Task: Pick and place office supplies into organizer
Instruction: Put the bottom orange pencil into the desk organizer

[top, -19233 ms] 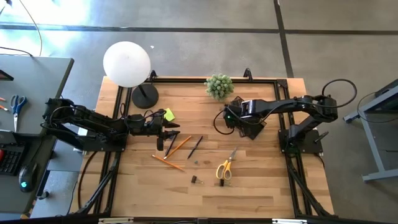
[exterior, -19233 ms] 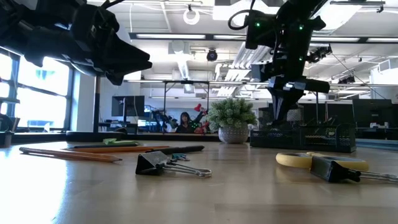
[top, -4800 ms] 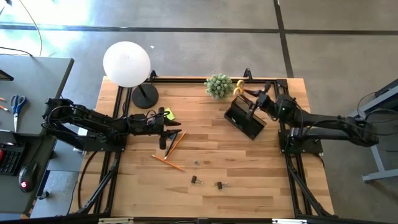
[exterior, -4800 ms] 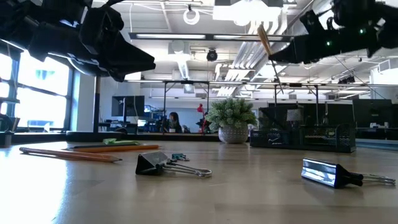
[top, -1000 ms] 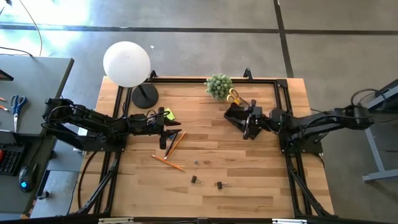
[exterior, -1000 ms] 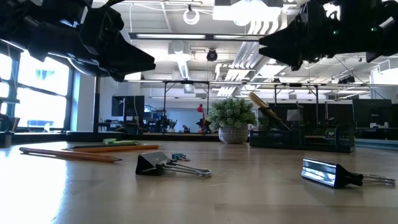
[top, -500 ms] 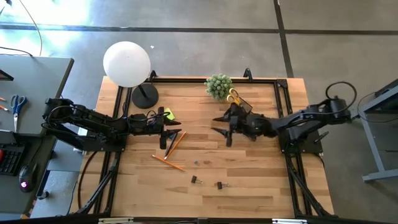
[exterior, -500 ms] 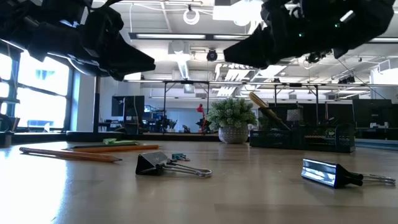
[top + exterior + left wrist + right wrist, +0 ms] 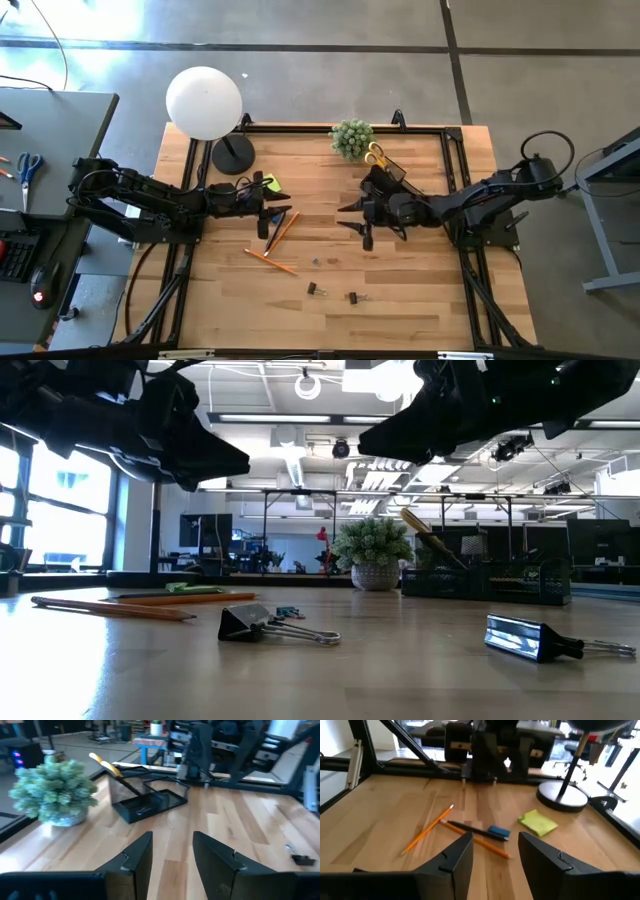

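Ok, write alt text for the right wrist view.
The right tool hangs open and empty over a wooden table. Ahead lie two orange pencils, a dark pen, a small blue block and a lime-green sticky-note pad, near a round lamp base.

A white globe lamp (image 9: 204, 102) on its round black base (image 9: 232, 155) — and a green potted plant (image 9: 352, 137) — stand along the table's far edge.

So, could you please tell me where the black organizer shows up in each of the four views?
High view: organizer at the table's far side, right of the potted plant, partly under the right arm.
Low view: organizer far back at right, right of the plant.
Left wrist view: organizer right of the plant.
Right wrist view: not in it.
Shared landmark: the plant.
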